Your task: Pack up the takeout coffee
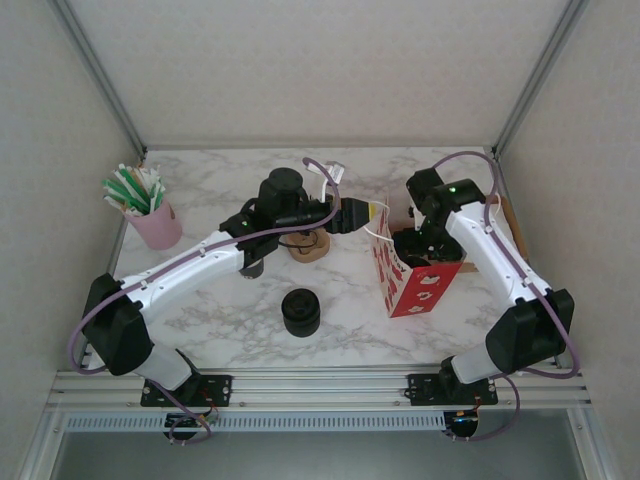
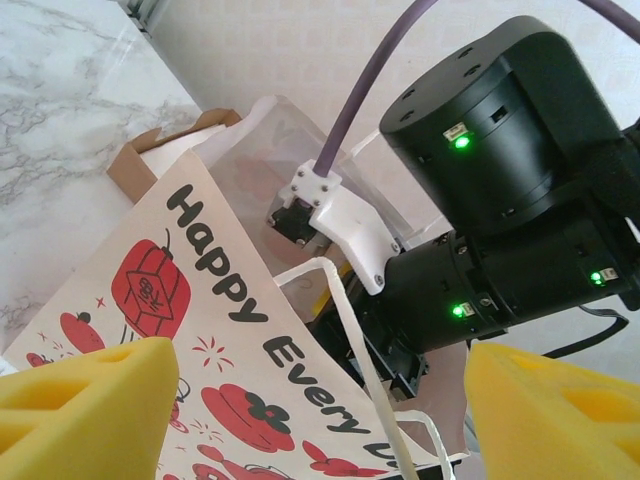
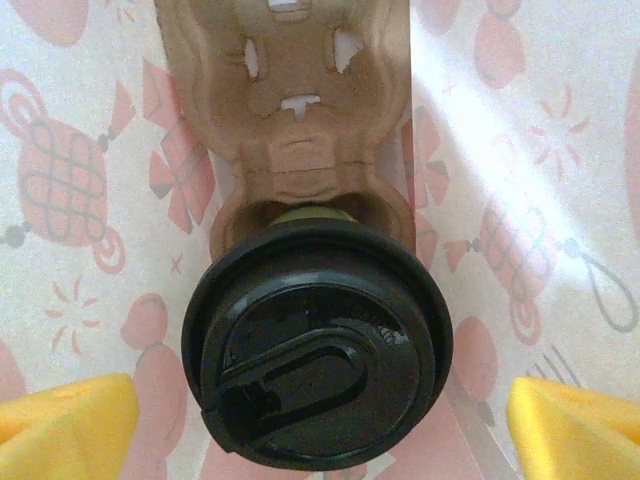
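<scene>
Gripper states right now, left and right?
Left gripper: open, holding nothing.
Right gripper: open, straddling the coffee cup, not touching it.

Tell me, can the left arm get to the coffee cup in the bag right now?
Probably not. The takeout coffee sits deep inside the paper bag, and the right gripper is down in the bag's mouth, open around it. The left gripper hovers outside, by the rim.

Between my yellow pads [image 3: 60, 425], the takeout coffee [image 3: 316, 345]: black lid, greenish body. Ahead, a brown carrier [image 3: 290, 100]; the bag [image 3: 530, 130] around is white with pale red prints.
</scene>
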Tool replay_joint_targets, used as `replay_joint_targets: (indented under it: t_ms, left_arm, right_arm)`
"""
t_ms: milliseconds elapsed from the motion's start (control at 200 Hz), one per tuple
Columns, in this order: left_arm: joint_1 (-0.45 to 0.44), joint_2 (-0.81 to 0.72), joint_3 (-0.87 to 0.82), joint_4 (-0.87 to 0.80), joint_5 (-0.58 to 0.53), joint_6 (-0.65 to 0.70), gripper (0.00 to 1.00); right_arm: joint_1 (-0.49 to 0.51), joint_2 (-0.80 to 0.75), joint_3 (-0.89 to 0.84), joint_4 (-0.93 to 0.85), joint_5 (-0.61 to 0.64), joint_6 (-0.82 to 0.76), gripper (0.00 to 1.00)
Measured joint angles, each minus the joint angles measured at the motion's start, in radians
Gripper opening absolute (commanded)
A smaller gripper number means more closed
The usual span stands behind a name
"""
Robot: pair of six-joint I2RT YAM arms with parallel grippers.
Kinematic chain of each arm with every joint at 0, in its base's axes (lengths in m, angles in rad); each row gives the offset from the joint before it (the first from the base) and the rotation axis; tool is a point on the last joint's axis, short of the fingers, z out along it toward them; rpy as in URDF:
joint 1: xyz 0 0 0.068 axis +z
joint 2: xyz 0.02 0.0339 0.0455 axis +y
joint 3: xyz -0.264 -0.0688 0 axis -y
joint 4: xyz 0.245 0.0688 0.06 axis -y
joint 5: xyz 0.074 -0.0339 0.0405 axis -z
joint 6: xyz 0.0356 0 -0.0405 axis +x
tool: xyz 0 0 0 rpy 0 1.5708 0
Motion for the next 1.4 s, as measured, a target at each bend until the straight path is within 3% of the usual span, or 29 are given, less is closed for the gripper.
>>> replay_joint_targets:
  t_ms: [756, 1397]
  left_arm:
    - [-0.007, -0.002, 0.016, -0.007, -0.011, 0.011, 0.74]
    - [-0.013, -0.069, 0.016, -0.007, -0.055, 0.033, 0.83]
  right_arm:
    - [0.0, -0.12, 0.077, 0.0, 0.032, 0.008, 0.89]
    - [0.0, -0.281, 0.1, 0.048, 0.049, 0.008, 0.84]
